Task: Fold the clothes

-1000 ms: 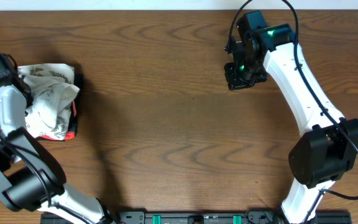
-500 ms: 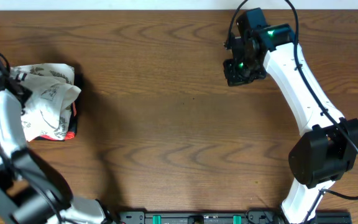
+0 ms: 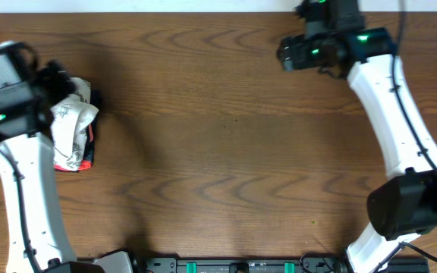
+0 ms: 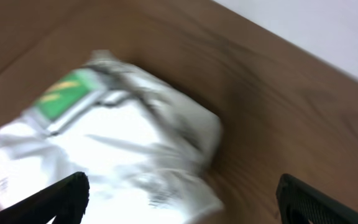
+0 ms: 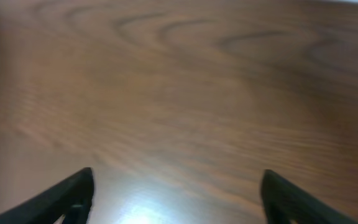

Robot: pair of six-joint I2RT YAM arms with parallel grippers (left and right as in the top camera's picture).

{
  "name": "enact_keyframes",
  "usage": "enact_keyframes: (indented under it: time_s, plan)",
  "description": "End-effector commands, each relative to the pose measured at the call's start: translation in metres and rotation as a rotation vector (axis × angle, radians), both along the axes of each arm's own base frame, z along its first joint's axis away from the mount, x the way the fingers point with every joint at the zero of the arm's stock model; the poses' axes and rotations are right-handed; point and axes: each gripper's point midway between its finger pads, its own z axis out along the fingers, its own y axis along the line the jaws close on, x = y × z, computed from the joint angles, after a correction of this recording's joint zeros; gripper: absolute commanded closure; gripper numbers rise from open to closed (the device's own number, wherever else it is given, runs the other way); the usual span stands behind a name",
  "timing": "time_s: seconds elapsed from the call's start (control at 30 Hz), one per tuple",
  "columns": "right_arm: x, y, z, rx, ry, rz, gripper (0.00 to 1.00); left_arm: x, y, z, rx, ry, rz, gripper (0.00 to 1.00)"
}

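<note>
item 1, clothes: a white t-shirt (image 4: 129, 146) lies crumpled, not folded, at the far left of the wooden bench (image 3: 218, 152). its green rectangular print (image 4: 64, 96) faces up in the left wrist view, which is blurred. from overhead the white heap shows grey markings, and i cannot tell there where the t-shirt ends and any other white cloth begins. a red garment (image 3: 91, 136) and a black garment (image 3: 86, 164) show at the heap's right and near edges, underneath it.

item 2, left gripper (image 4: 182, 199): it is over the heap, on its far left side. jaws spread wide, with nothing between them. both fingertips (image 4: 67, 193) show at the bottom of the wrist view, with cloth and bench between them. whether they touch the cloth cannot be told.

item 3, right gripper (image 5: 179, 196): it is at the far right of the bench, close to the far edge and well apart from the heap. jaws spread and empty. only bare wood shows beneath them.
</note>
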Motion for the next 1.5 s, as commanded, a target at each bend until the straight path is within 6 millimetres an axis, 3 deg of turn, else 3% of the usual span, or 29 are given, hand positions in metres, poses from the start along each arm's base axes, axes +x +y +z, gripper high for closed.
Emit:
enact_keyframes:
  time_s: [0.0, 0.1, 0.2, 0.3, 0.47, 0.63, 0.8, 0.93, 1.1, 1.2, 1.47]
  plan:
    - [0.009, -0.046, 0.010, 0.006, -0.026, -0.107, 0.09, 0.014, -0.040, -0.004, 0.079, 0.045, -0.215, 0.00]
    - [0.013, -0.079, 0.011, 0.006, -0.034, -0.173, 0.01, 0.019, -0.066, -0.004, 0.085, 0.045, -0.289, 0.02]
    - [0.010, -0.105, 0.008, -0.020, -0.022, -0.197, 0.01, 0.019, -0.093, -0.008, -0.002, 0.034, -0.325, 0.02]
    - [0.003, -0.123, 0.002, -0.053, 0.011, -0.233, 0.01, 0.014, -0.103, -0.013, -0.036, 0.059, -0.335, 0.02]
    - [-0.013, -0.125, 0.002, -0.088, 0.056, -0.259, 0.01, 0.007, -0.104, -0.016, -0.046, 0.085, -0.339, 0.02]
    - [-0.039, -0.116, 0.024, -0.096, 0.055, -0.261, 0.04, -0.019, -0.123, -0.012, -0.126, 0.111, -0.406, 0.02]
    - [-0.077, -0.109, 0.049, -0.084, -0.039, -0.276, 0.04, -0.049, -0.124, 0.001, -0.104, 0.057, -0.417, 0.02]
    - [-0.125, -0.100, 0.046, -0.071, -0.138, -0.291, 0.04, -0.083, -0.126, 0.001, -0.097, -0.028, -0.409, 0.02]
    - [-0.188, -0.094, 0.037, -0.119, -0.268, -0.289, 0.01, -0.133, -0.128, -0.019, -0.145, -0.107, -0.352, 0.02]
    - [-0.222, -0.090, 0.036, -0.102, -0.329, -0.270, 0.01, -0.152, -0.129, -0.034, -0.167, -0.138, -0.330, 0.02]
    - [-0.271, -0.095, 0.042, -0.076, -0.440, -0.278, 0.01, -0.183, -0.131, -0.063, -0.192, -0.067, -0.313, 0.02]
